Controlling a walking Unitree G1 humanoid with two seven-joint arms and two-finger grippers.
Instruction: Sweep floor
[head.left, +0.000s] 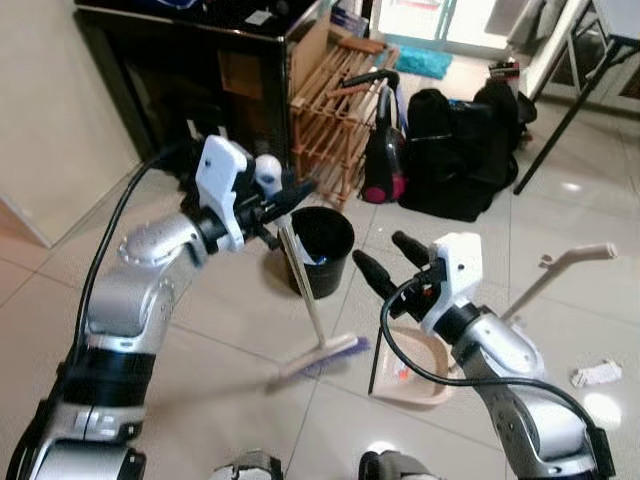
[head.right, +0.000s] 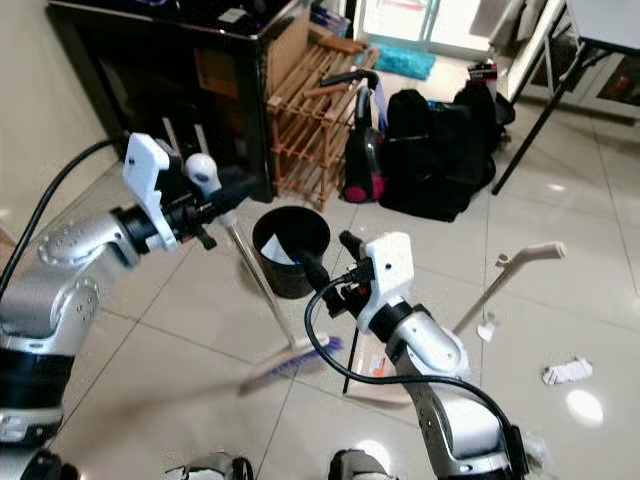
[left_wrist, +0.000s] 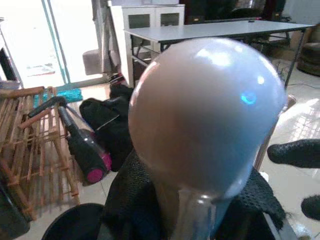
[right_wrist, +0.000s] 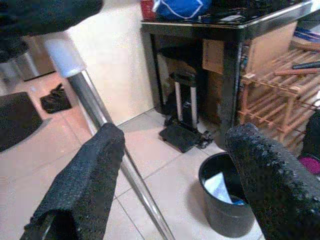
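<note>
Broom (head.left: 305, 300): slim silver shaft w/ rounded white cap at top, head w/ purplish bristles resting on the tiled floor (head.left: 240, 330) just beside the beige dustpan (head.left: 415, 375) and in front of the black bin (head.left: 320, 248); shaft leans, its top clamped in the left tool (head.left: 278, 200). Step in hand, judged: sweep stroke, one-handed so far; the right tool (head.right: 325, 262) hangs near mid-shaft w/ fingers spread wide, holding nothing. Next move prob. calls for closing the right tool on the shaft, then drawing the bristles toward the dustpan; crumpled white scrap (head.left: 597, 374) lies well apart, on the robot's right.
</note>
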